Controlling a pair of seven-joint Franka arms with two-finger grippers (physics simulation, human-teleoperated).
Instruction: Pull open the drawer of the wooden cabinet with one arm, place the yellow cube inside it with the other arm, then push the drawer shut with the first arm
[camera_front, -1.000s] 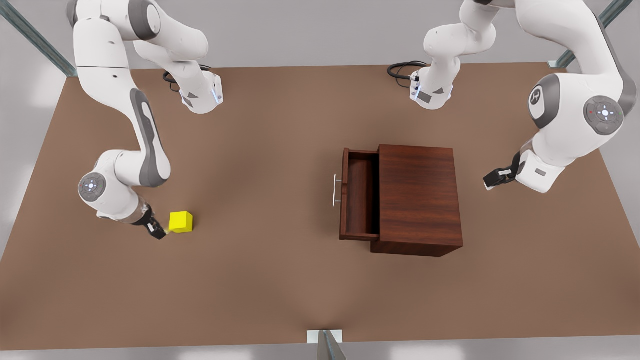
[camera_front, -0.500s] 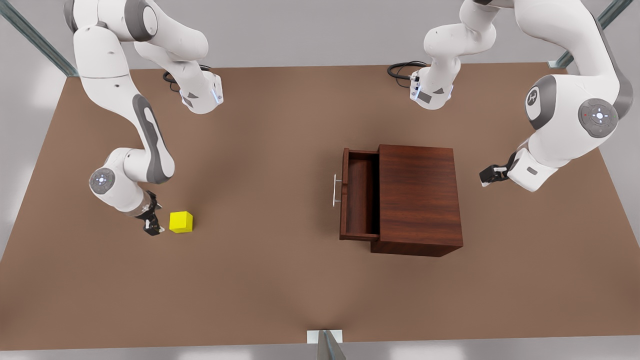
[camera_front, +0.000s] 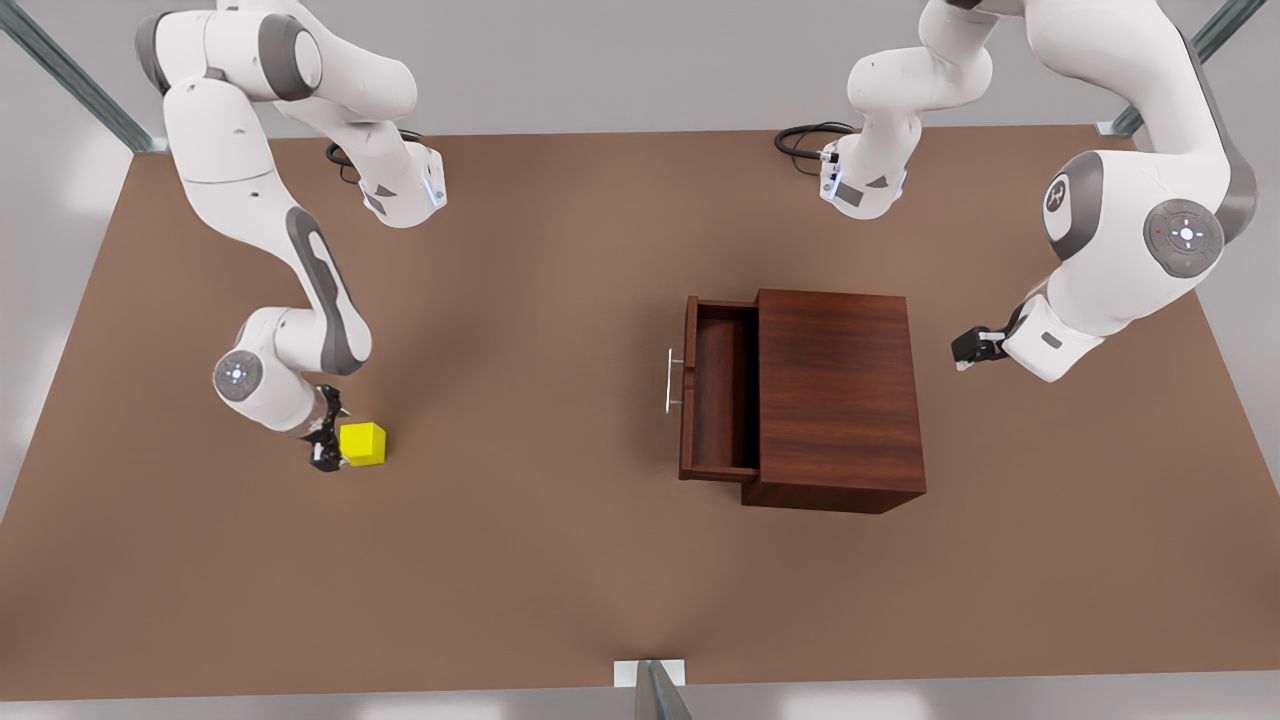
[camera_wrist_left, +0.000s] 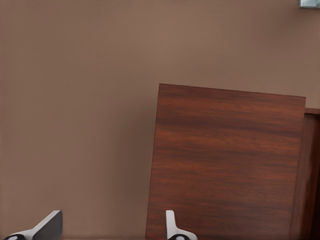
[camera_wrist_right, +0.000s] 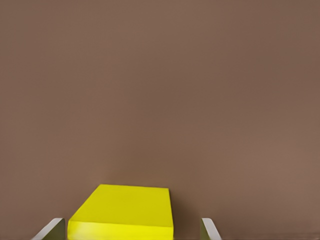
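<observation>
Now the yellow cube (camera_front: 362, 444) sits on the brown table (camera_front: 520, 560), between the right gripper (camera_front: 326, 452)'s spread fingers (camera_wrist_right: 54, 229), which have moved in. Well apart, the drawer (camera_front: 718, 388) stands open; the left gripper (camera_front: 966, 352), fingers apart, waits beyond the wooden cabinet (camera_front: 838, 398).

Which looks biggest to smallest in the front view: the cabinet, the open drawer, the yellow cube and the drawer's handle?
1. Cabinet
2. Drawer, the part pulled out
3. Cube
4. Handle: longer than the cube but a thin bar, so this last pair is a close call.
</observation>
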